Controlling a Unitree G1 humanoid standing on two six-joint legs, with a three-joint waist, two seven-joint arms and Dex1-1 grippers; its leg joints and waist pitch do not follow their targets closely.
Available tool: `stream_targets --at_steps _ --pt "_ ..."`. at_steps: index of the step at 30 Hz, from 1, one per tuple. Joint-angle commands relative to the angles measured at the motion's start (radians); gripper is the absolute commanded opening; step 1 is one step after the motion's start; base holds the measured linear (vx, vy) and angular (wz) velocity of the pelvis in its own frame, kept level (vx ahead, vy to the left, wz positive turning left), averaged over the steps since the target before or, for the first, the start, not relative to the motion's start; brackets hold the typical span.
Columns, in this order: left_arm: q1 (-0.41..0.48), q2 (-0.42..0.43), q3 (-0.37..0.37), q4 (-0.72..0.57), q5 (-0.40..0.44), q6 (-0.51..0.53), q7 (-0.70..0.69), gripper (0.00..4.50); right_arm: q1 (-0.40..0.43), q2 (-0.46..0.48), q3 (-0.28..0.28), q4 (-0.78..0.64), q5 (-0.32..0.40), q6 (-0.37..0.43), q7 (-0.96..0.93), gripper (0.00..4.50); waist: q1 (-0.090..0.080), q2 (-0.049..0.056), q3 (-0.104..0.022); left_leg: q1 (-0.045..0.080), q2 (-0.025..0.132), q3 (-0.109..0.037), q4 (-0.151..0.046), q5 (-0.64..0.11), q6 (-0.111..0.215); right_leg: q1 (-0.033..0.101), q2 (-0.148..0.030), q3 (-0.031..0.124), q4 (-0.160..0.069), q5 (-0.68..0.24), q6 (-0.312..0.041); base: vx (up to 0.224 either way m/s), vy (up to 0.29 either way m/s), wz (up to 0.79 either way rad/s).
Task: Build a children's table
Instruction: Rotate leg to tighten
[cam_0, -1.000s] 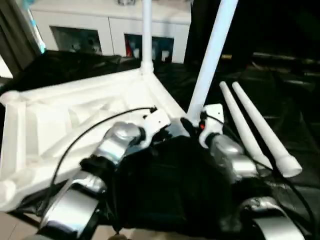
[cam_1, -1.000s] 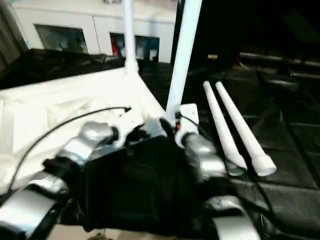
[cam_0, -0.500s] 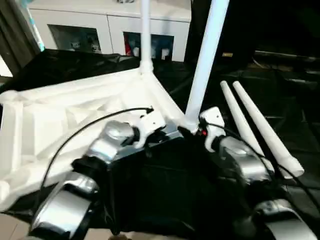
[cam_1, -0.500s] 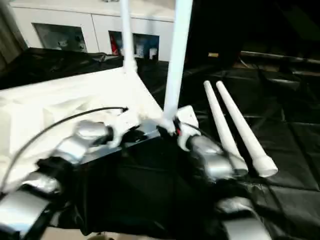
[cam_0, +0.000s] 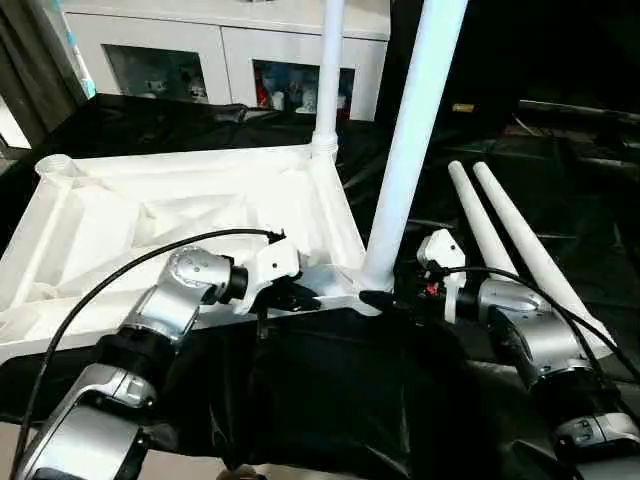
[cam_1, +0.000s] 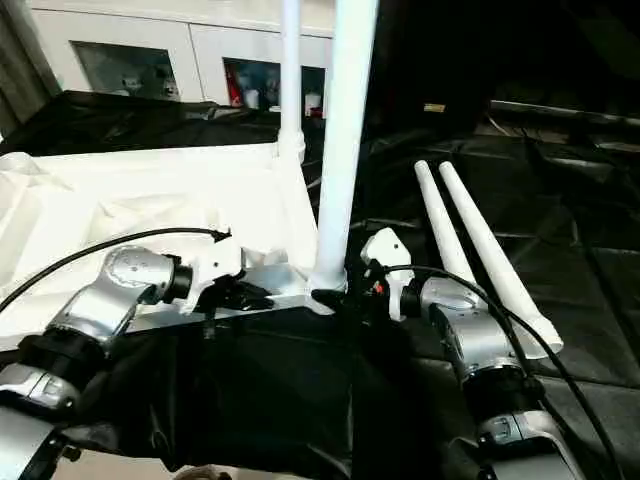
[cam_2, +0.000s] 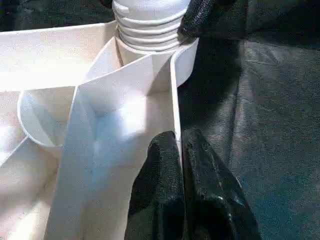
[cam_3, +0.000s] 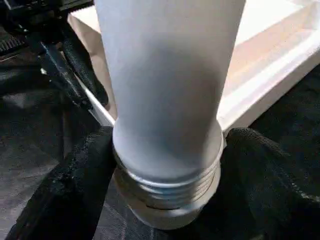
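The white top (cam_0: 180, 215) lies ribbed side up on the black-draped counter (cam_0: 330, 400), filling its 9 o'clock half. Two of its round corner sockets hold upright legs: the far leg (cam_0: 328, 75) at 12 o'clock, the near leg (cam_0: 412, 140) at centre, its threaded base (cam_3: 167, 187) part seated in the near socket (cam_2: 150, 55). Two spare legs (cam_0: 510, 245) lie side by side at 3 o'clock. The left claw (cam_2: 181, 165) is pinched on the top's near rim. The right claw (cam_3: 165, 165) is clamped around the near leg's base.
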Motion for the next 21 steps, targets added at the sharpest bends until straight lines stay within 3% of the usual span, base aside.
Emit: stream_targets --at_steps 1,14,17,19,21 --pt "0.013 -0.005 -0.007 -0.016 -0.035 -0.005 -0.035 0.00 0.002 -0.004 -0.005 -0.020 0.016 0.011 0.007 3.79 0.005 -0.006 -0.054 0.000 0.048 -0.010 -0.054 -0.119 0.075 0.052 -0.090 0.054 -0.064 -0.067 -0.223 0.000 0.000 0.00" --pt "0.021 -0.010 -0.011 -0.020 -0.013 0.010 -0.002 0.00 0.040 0.037 -0.002 -0.025 0.002 0.015 -0.056 2.85 0.003 -0.007 -0.054 0.000 0.047 -0.011 -0.054 -0.113 0.070 0.051 -0.091 0.054 -0.065 -0.069 -0.218 0.000 0.000 0.00" --pt "-0.013 -0.044 -0.005 0.047 0.039 0.017 0.130 0.00 0.031 0.084 -0.023 0.039 -0.047 -0.001 -0.218 2.78 -0.005 -0.008 -0.048 0.002 0.045 -0.012 -0.059 -0.151 0.045 0.046 -0.092 0.055 -0.076 -0.161 -0.200 0.000 0.000 0.00" --pt "-0.038 -0.077 0.005 0.089 0.055 0.024 0.211 0.00 0.018 0.120 -0.040 0.083 -0.064 0.010 -0.320 2.77 -0.008 -0.007 -0.042 0.007 0.043 -0.013 -0.063 -0.193 0.023 0.041 -0.093 0.055 -0.089 -0.269 -0.176 0.000 0.000 0.00" --pt "-0.064 -0.119 0.009 0.128 0.068 0.037 0.286 0.00 -0.001 0.165 -0.066 0.133 -0.072 0.027 -0.441 2.76 -0.009 -0.006 -0.044 0.011 0.045 -0.017 -0.065 -0.216 0.004 0.039 -0.096 0.058 -0.093 -0.329 -0.158 0.000 0.000 0.00"
